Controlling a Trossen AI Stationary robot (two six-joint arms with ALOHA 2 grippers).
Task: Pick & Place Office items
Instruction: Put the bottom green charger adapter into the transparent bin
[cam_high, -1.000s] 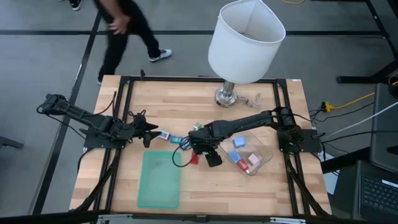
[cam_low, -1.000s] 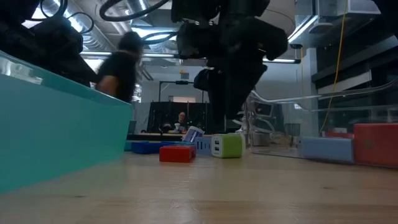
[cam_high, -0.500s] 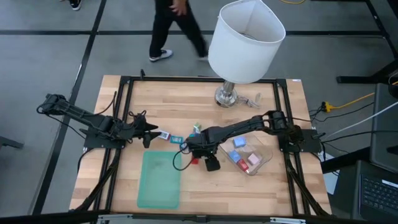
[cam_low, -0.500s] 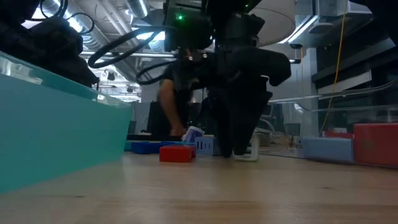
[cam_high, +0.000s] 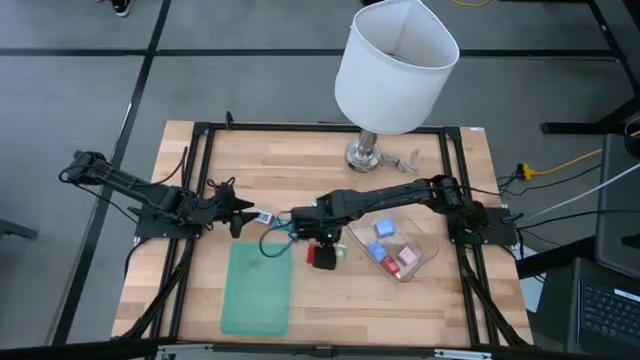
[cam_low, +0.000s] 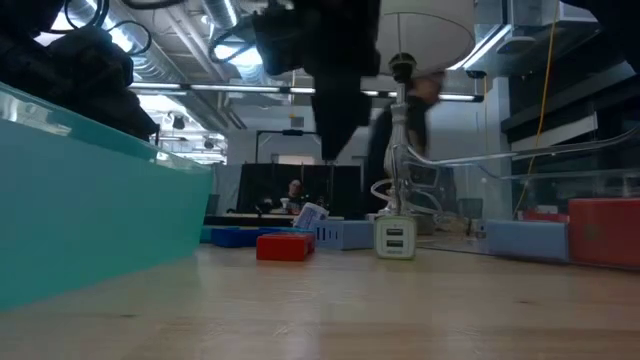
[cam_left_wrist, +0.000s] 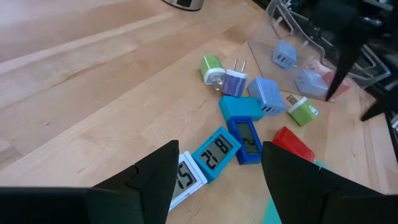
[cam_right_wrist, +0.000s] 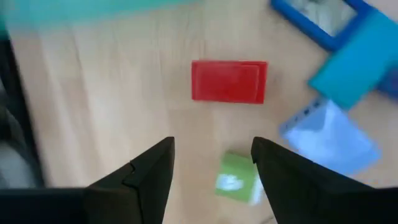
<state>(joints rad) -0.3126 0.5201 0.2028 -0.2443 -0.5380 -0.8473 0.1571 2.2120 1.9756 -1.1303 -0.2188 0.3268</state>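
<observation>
**Table layout**

A cluster of office items (cam_high: 300, 225) is laid at the table's (cam_high: 300, 160) centre. The tray (cam_high: 255, 290) is set in front of the cluster, toward the left. The tub (cam_high: 420, 255) is placed to the right of the cluster, with several items inside. The lamp (cam_high: 385, 90) is stood behind, near the far edge.

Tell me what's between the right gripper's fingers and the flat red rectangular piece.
Bare wooden tabletop. In the right wrist view the right gripper stands open, nothing between it and the red piece; a small green block lies on the table below its fingers.
</observation>
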